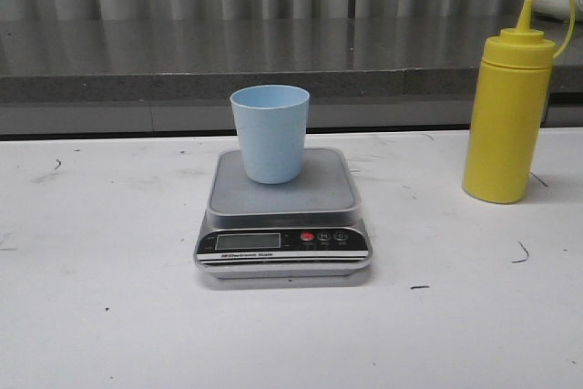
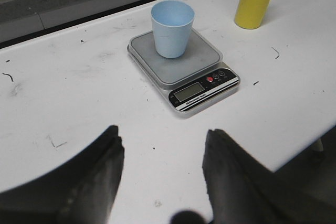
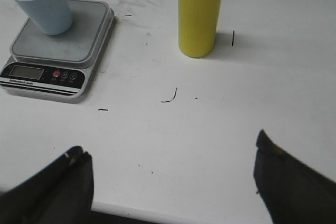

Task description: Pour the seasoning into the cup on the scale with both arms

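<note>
The pale blue cup (image 1: 270, 132) stands upright on the scale (image 1: 282, 216) platform; the yellow seasoning bottle (image 1: 506, 114) stands apart on the white table (image 1: 109, 316) — right of it. Left gripper (image 2: 163, 174) half open and right gripper (image 3: 170, 177) spread wide, both empty

The cup (image 1: 270, 132) is plain pale blue; the bottle (image 1: 506, 116) is solid yellow, cap and nozzle alike. The scale (image 1: 282, 214) has a silver-grey body, a dull grey platform, a black front panel with a grey display, one red button and two dark ones. The tabletop (image 1: 109, 316) is white, flecked with thin black marks
</note>
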### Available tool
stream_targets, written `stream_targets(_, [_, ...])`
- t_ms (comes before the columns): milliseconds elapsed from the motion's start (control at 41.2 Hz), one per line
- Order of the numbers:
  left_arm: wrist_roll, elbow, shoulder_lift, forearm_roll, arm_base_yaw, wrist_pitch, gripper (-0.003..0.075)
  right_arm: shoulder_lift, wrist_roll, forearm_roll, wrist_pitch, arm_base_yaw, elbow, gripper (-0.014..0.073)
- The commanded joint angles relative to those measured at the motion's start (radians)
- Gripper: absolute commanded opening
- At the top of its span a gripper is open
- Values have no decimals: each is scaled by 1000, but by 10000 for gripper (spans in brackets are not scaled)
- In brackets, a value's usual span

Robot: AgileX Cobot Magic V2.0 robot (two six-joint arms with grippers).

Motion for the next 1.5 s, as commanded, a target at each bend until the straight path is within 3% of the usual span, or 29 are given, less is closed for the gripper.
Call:
stream_targets(0, [-3, -24, 6, -10, -7, -75, 199, 5, -10, -11, -72, 1, -36, 633])
stream_targets(97, [-3, -24, 6, -10, -7, -75, 85, 5, -10, -11, -72, 1, -36, 600])
stream_targets(194, [-3, -24, 6, -10, -7, -75, -10, 5, -10, -11, -72, 1, -36, 461])
stream_targets(291, [-3, -24, 6, -10, -7, -75, -20, 5, -10, -11, -72, 1, -36, 243])
stream_targets(461, [-3, -24, 6, -10, -7, -75, -20, 5, -10, -12, -72, 1, -36, -63])
stream_targets(1141, [-3, 21, -35, -10, 7, -108, -20, 5, -10, -12, -48, 1, -36, -69])
stream_targets(1286, [-3, 142, -108, -2, 113, -207, -20, 5, -10, -12, -48, 1, -36, -69])
stream_targets(1480, [-3, 399, -258, 22, 279, -544, -20, 5, -10, -12, -48, 1, -36, -69])
